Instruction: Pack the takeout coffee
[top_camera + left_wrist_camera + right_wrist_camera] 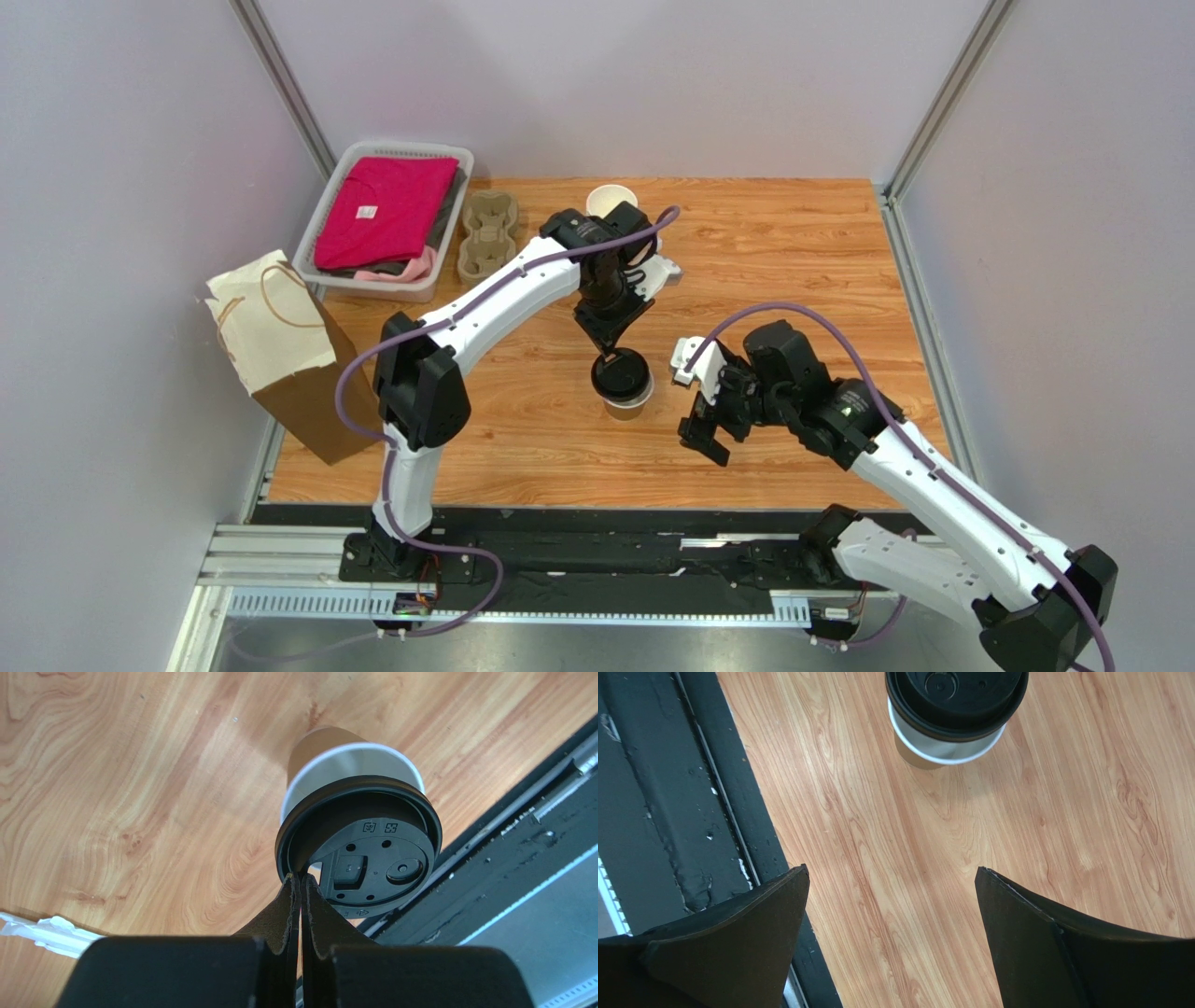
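Takeout coffee [624, 385] stands upright on wood table [786, 252], well rt of the paper bag [288, 357]; black lid [365, 847] sits askew, white rim showing. L gripper [300, 882], also rt of bag, clenched tight, tips at lid's edge; can't tell if rim's pinched. R gripper [892, 875], farthest rt of bag, spread wide, holding nothing.
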Controlling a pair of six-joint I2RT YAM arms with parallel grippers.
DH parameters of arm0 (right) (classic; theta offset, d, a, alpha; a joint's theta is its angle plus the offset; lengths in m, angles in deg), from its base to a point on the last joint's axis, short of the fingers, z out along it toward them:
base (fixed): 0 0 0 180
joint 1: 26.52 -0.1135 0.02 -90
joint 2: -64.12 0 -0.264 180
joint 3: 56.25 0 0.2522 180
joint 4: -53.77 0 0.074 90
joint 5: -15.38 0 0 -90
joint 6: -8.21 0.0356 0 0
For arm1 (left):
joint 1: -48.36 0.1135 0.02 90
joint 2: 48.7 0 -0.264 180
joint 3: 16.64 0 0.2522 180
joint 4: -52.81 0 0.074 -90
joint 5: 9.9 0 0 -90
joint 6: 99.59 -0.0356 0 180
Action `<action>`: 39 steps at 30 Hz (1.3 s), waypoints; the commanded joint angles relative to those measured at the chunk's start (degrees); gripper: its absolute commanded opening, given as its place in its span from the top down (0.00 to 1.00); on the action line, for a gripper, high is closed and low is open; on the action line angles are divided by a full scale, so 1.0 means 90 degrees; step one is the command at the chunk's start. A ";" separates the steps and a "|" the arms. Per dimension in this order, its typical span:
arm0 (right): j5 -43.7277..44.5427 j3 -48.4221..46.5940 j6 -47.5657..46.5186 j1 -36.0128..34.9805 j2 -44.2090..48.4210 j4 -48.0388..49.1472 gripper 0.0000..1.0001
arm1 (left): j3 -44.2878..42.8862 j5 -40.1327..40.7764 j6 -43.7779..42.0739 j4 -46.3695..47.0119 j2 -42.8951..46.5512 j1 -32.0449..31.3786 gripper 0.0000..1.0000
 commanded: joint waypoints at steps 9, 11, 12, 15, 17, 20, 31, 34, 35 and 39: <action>-0.0044 -0.0139 0.0208 0.0334 -0.0165 0.0338 0.06 | -0.0439 0.0171 0.0089 0.0098 -0.0304 -0.0076 1.00; -0.0064 -0.0168 0.0208 0.0393 -0.0214 0.0348 0.06 | -0.0332 0.0142 0.0099 0.0137 -0.0284 -0.0095 1.00; -0.0064 -0.0178 0.0227 0.0412 -0.0243 0.0338 0.06 | -0.0293 0.0141 0.0108 0.0156 -0.0274 -0.0105 1.00; -0.0103 -0.0217 0.0247 0.0471 -0.0273 0.0348 0.06 | -0.0195 0.0200 0.0118 0.0215 -0.0255 -0.0144 1.00; -0.0113 -0.0227 0.0256 0.0490 -0.0283 0.0357 0.05 | -0.0175 0.0200 0.0138 0.0235 -0.0274 -0.0154 1.00; -0.0103 -0.0227 0.0276 0.0510 -0.0273 0.0387 0.05 | -0.0204 0.0181 0.0157 0.0254 -0.0303 -0.0173 1.00; -0.0112 -0.0325 0.0208 0.0588 -0.0370 0.0406 0.05 | 0.0108 0.0171 0.0099 0.0215 -0.0264 -0.0222 1.00; -0.0122 -0.0335 0.0208 0.0598 -0.0400 0.0406 0.05 | 0.0176 0.0171 0.0138 0.0235 -0.0255 -0.0222 1.00; -0.0132 -0.0354 0.0208 0.0598 -0.0400 0.0406 0.04 | 0.0196 0.0171 0.0147 0.0273 -0.0264 -0.0222 1.00; -0.0152 -0.0344 0.0208 0.0608 -0.0419 0.0406 0.04 | 0.0098 0.0142 0.0196 0.0303 -0.0274 -0.0222 1.00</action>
